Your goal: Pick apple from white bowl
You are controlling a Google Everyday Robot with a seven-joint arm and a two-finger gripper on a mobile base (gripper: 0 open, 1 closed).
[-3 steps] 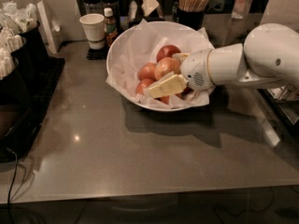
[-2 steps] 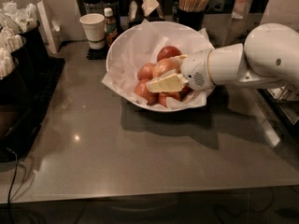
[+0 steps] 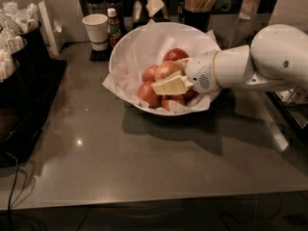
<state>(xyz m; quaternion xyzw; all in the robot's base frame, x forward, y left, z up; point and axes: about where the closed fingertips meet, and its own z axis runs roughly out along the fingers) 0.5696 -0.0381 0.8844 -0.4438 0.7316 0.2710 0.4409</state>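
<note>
Several apples lie heaped in the white bowl [image 3: 121, 52], which stands toward the far edge of the grey counter [image 3: 144, 158], roughly midway along it. Crinkled white paper [image 3: 144, 42] lines the bowl and spills over its rim on the left side. My arm [image 3: 260, 61] reaches in from the right edge of the surface, and the gripper [image 3: 169, 83] sits low inside the bowl, right of its centre, with its cream-coloured tip pressed in among the fruit.

The apple [image 3: 167, 69] I am after is the palest one, near the top of the pile. It rests just above the gripper's cream tip and touches it. From this view I cannot tell whether the gripper has closed on the apple or merely lies against it.

Deeper red apples [image 3: 147, 93] crowd around it: one behind, toward the far rim, and others to the left and underneath.

Toward the far left corner I see a white paper cup [image 3: 95, 29] with a small bottle [image 3: 113, 25] just beside it. Behind the bowl, at the far edge, a dark holder of wooden sticks [image 3: 198, 1] stands. A black rack [image 3: 21, 95] runs along the left edge.
</note>
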